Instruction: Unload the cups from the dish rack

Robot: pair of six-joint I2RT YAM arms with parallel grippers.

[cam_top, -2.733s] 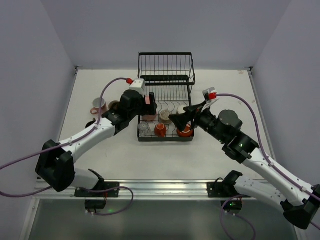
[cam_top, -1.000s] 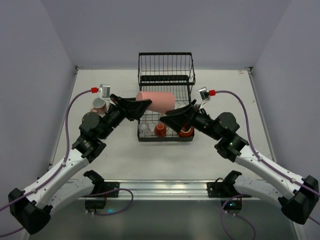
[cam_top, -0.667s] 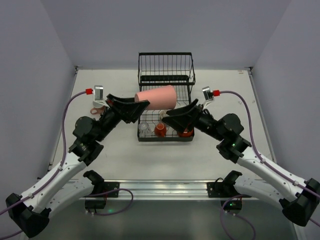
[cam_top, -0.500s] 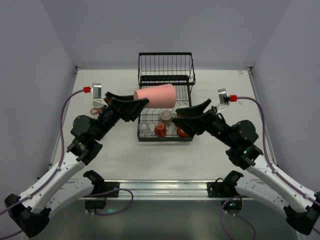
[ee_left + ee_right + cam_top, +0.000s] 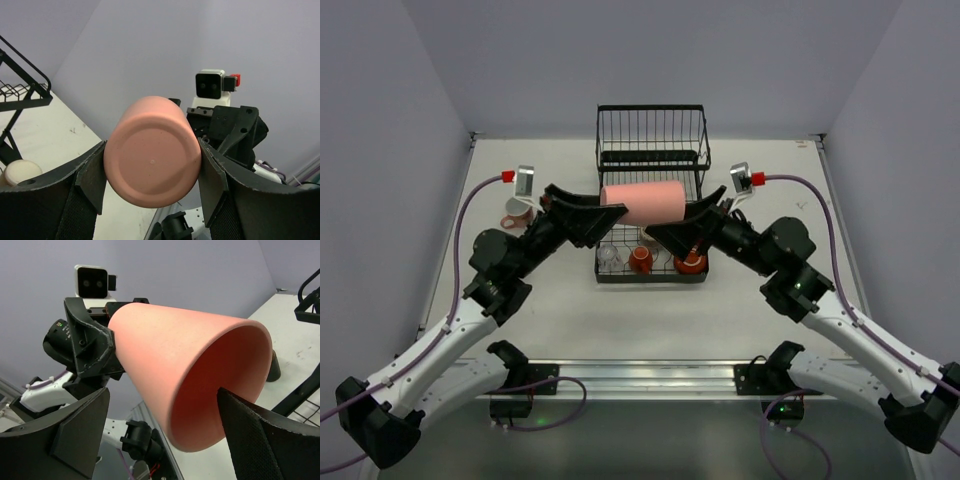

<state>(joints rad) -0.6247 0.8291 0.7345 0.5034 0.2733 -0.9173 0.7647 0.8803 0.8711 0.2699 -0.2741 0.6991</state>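
- The table [image 5: 770, 180] carries the dish rack [image 5: 652, 154] at 12 o'clock from the arm bases. The rack's raised basket is at the far side and its flat tray nearer.
- The left gripper [image 5: 152, 172] comes in from 9 o'clock. Its fingers are clamped on either side of the closed base of the pink tumbler [image 5: 645, 202].
- The right gripper [image 5: 161, 392] comes in from 3 o'clock. Its jaws are spread wide and straddle the tumbler's open mouth, and I see no squeeze on the rim.
- The tumbler lies on its side in the air above the tray, base toward 9 o'clock and mouth toward 3 o'clock.
- Small cups sit in the tray: an orange-red cup [image 5: 640, 259] at the tumbler's 6 o'clock, a second orange-red one [image 5: 690, 264] at about 5 o'clock and a clear glass [image 5: 608, 255] at 7 o'clock.
- A mug [image 5: 517, 209] stands on the table at the rack's 9 o'clock.
- This looks like a hand-over of the tumbler from left to right. The right jaws need to close firmly on the wall near the rim before the left fingers let go. The tumbler can then go to bare table toward 3 o'clock.
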